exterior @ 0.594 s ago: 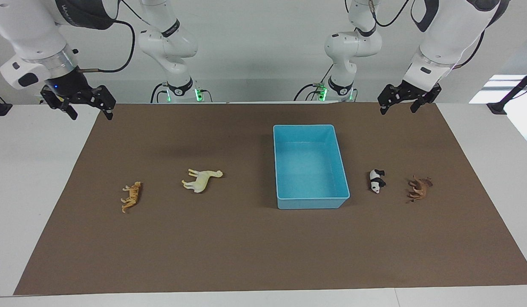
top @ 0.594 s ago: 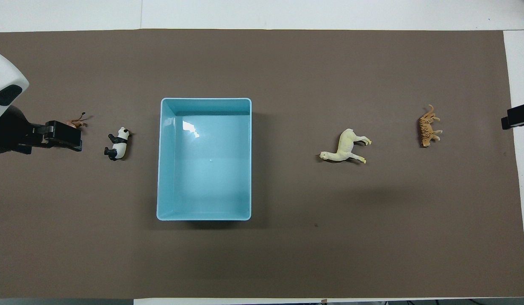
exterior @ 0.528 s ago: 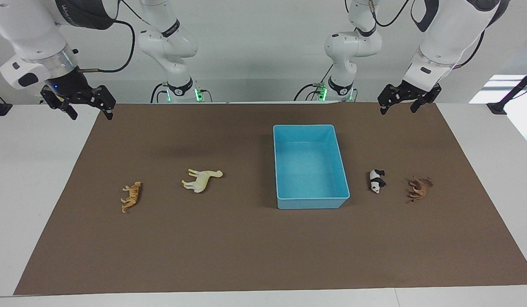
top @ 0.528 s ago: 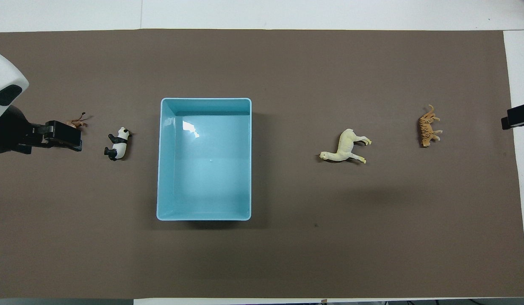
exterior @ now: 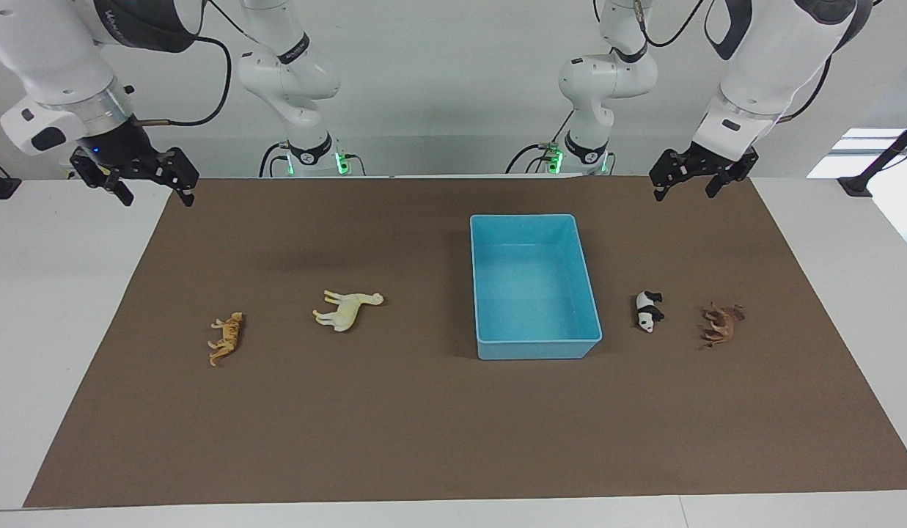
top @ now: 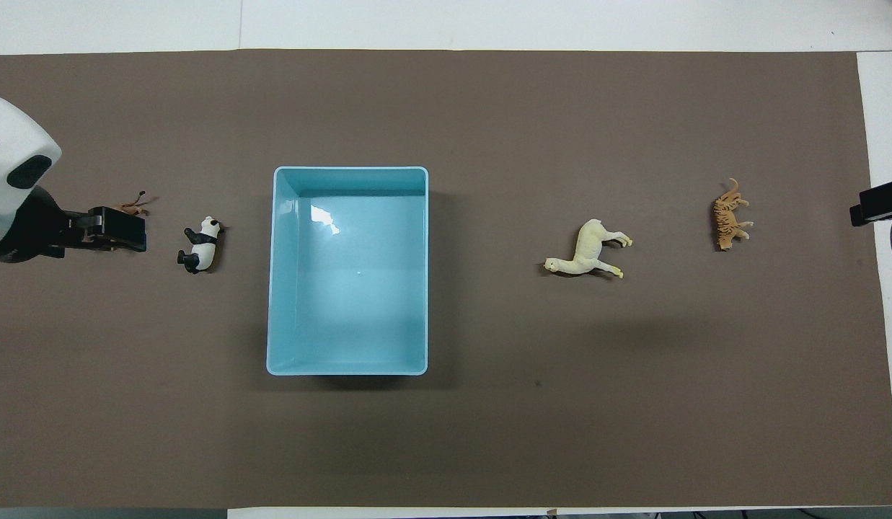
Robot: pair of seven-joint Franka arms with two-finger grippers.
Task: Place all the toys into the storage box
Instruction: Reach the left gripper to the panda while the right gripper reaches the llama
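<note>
A glossy, smooth plastic storage box and plastic toy animals are seen on a matt brown mat laid over the smooth white counter.

- Both arms wear glossy white rounded shells, with dark grey to black bands at the joints.
- The right arm carries a dark collar with pale lettering, too small to read, then a ribbed silver ring above a black wrist with a small blue light.
- A black oval pad marks its white wrist housing.
- The left arm shows a similar dark oval on its white forearm.
- Black cables loop along each arm.
- The right gripper and the left gripper are black, angular and blocky.
- Green lights glow at both bases, where black cables gather.
</note>
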